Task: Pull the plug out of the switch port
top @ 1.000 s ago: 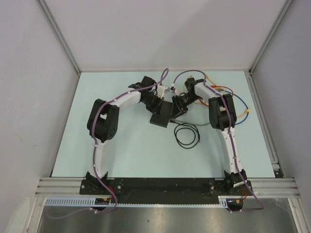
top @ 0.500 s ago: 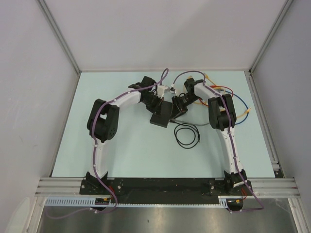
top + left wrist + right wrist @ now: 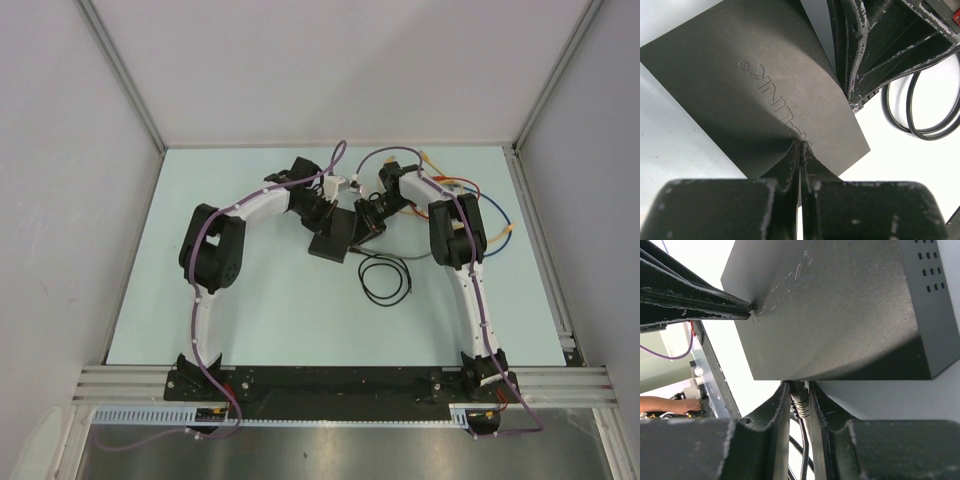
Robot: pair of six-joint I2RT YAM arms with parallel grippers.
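Note:
The switch (image 3: 333,236) is a flat matte-black box lying on the pale table between the two arms. My left gripper (image 3: 322,213) is shut, with its tips pressed on the switch's top (image 3: 755,95) by the embossed lettering; the closed tips (image 3: 800,142) hold nothing. My right gripper (image 3: 367,219) is shut on the plug (image 3: 800,402), a dark ribbed connector. The plug's front end meets the switch's side edge (image 3: 840,305). The plug's black cable runs back between my right gripper's fingers (image 3: 799,386) to a coil (image 3: 385,278).
Coloured cables (image 3: 480,200) lie at the back right, and the white pieces behind the grippers are my wrist camera mounts. The cable coil also shows in the left wrist view (image 3: 920,115). Grey enclosure walls surround the table. A person's hand (image 3: 670,405) shows far off.

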